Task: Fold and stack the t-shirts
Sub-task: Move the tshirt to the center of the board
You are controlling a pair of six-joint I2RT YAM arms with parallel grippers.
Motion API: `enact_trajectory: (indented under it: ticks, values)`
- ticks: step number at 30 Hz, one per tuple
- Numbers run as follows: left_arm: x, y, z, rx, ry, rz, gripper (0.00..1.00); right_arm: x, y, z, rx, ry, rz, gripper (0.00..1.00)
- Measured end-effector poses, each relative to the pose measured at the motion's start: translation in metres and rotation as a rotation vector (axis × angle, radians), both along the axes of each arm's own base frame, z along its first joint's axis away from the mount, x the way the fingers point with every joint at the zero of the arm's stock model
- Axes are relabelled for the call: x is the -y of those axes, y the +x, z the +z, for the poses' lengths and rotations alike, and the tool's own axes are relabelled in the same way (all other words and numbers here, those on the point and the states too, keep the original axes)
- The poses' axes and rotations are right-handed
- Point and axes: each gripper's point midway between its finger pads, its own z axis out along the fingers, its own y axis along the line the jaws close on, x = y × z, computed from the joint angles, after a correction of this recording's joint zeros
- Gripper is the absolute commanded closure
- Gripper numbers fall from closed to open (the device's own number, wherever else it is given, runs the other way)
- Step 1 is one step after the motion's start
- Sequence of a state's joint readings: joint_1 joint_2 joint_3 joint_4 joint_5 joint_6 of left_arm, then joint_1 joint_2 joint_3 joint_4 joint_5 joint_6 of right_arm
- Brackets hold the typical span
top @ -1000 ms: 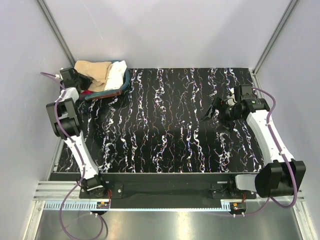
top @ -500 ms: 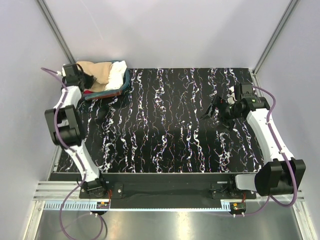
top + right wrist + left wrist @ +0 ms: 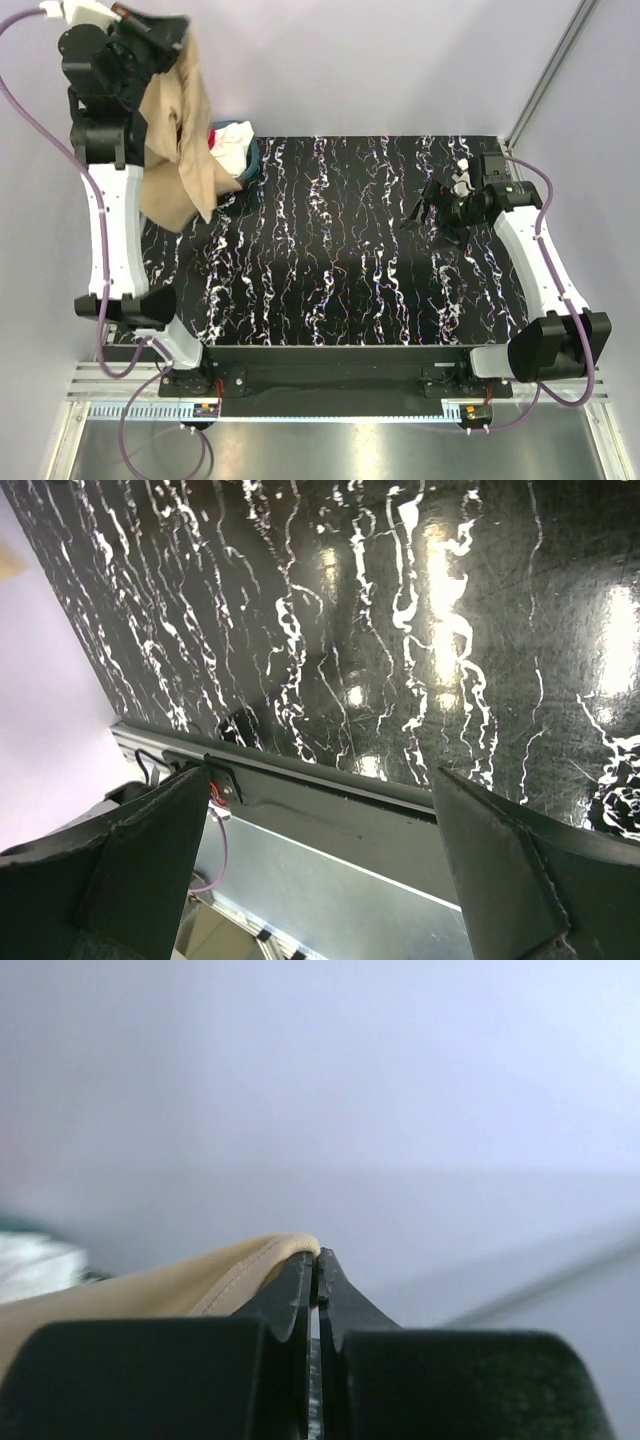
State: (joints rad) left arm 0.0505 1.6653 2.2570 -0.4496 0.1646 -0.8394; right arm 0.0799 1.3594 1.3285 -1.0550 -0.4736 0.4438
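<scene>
The left gripper [image 3: 317,1257] has its two jaws pressed tight together. They pinch the edge of the tan shirt [image 3: 190,1282] between them. The left arm holds this gripper up high at the far left corner. The tan shirt hangs down from it, long and loose, and its bottom end is low by the teal basket [image 3: 252,160]. I cannot tell if the bottom end touches anything. In the basket lie a white shirt [image 3: 236,143] and a small bit of a red shirt [image 3: 214,136], both bunched up. The right gripper [image 3: 420,215] is well apart from all of this, on the right side, over the black table [image 3: 340,270] with white streaks. Its jaws are spread wide and hold nothing. Through the gap, its wrist camera sees the table top and its near edge.
</scene>
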Motion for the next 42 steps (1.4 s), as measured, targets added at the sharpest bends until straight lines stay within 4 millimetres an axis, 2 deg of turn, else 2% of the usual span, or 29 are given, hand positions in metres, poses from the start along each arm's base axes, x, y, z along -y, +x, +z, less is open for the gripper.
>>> enact_trajectory:
  ticks: [2,3,5,7,10,12,14,18,22,24,25,28,29,30,31,32,33,34,38,39,41,42]
  values:
    - [0.046,-0.038,0.047,0.118,0.008,-0.113,1.0,-0.003,0.0,0.008,0.016,-0.006,0.014,0.0]
    - [0.07,-0.064,0.062,0.157,0.006,-0.179,1.0,-0.006,0.0,0.012,0.03,-0.009,0.025,0.0]
    - [0.098,-0.111,0.067,0.168,-0.001,-0.28,1.0,-0.014,0.0,0.023,0.062,-0.01,0.059,0.02]
    - [0.106,-0.15,0.055,0.142,-0.005,-0.321,1.0,-0.02,-0.003,0.031,0.092,-0.013,0.094,0.04]
    - [0.115,-0.189,0.02,0.047,-0.009,-0.372,1.0,-0.029,-0.017,0.041,0.134,-0.021,0.155,0.05]
    - [0.135,-0.214,-0.003,-0.016,-0.009,-0.45,1.0,-0.04,-0.031,0.049,0.166,-0.02,0.213,0.06]
    - [0.158,-0.229,-0.025,-0.084,0.006,-0.522,1.0,-0.056,-0.048,0.055,0.192,-0.008,0.291,0.06]
    - [0.197,-0.237,-0.068,-0.223,0.05,-0.619,1.0,-0.096,-0.092,0.064,0.249,0.038,0.489,0.03]
    - [0.229,-0.225,-0.119,-0.373,0.116,-0.667,1.0,-0.129,-0.136,0.081,0.344,0.109,0.652,0.0]
    - [0.238,-0.222,-0.142,-0.434,0.144,-0.687,1.0,-0.141,-0.146,0.087,0.389,0.12,0.69,0.05]
    - [0.242,-0.222,-0.156,-0.469,0.163,-0.699,1.0,-0.146,-0.148,0.088,0.401,0.116,0.697,0.11]
    - [0.247,-0.227,-0.182,-0.535,0.206,-0.741,1.0,-0.155,-0.137,0.076,0.39,0.069,0.658,0.14]
    - [0.249,-0.228,-0.187,-0.549,0.22,-0.757,0.92,-0.156,-0.13,0.069,0.381,0.045,0.624,0.13]
    - [0.252,-0.227,-0.194,-0.56,0.241,-0.777,0.77,-0.155,-0.124,0.06,0.365,0.023,0.59,0.13]
    - [0.255,-0.225,-0.202,-0.575,0.265,-0.789,0.57,-0.153,-0.121,0.049,0.346,0.003,0.557,0.13]
    - [0.257,-0.222,-0.211,-0.595,0.293,-0.79,0.31,-0.15,-0.121,0.036,0.318,-0.011,0.529,0.14]
    - [0.257,-0.219,-0.221,-0.612,0.329,-0.786,0.23,-0.148,-0.122,0.024,0.289,-0.022,0.506,0.14]
    - [0.256,-0.215,-0.232,-0.643,0.361,-0.775,0.2,-0.145,-0.124,0.011,0.256,-0.034,0.486,0.13]
    - [0.229,-0.213,-0.273,-0.724,0.509,-0.705,0.21,-0.141,-0.13,-0.031,0.122,-0.08,0.437,0.15]
    - [0.217,-0.217,-0.284,-0.738,0.536,-0.69,0.32,-0.143,-0.13,-0.039,0.092,-0.086,0.428,0.16]
    - [0.191,-0.233,-0.31,-0.785,0.57,-0.66,0.45,-0.151,-0.127,-0.054,0.046,-0.086,0.417,0.22]
    - [0.175,-0.244,-0.324,-0.818,0.579,-0.645,0.51,-0.156,-0.125,-0.06,0.029,-0.084,0.414,0.3]
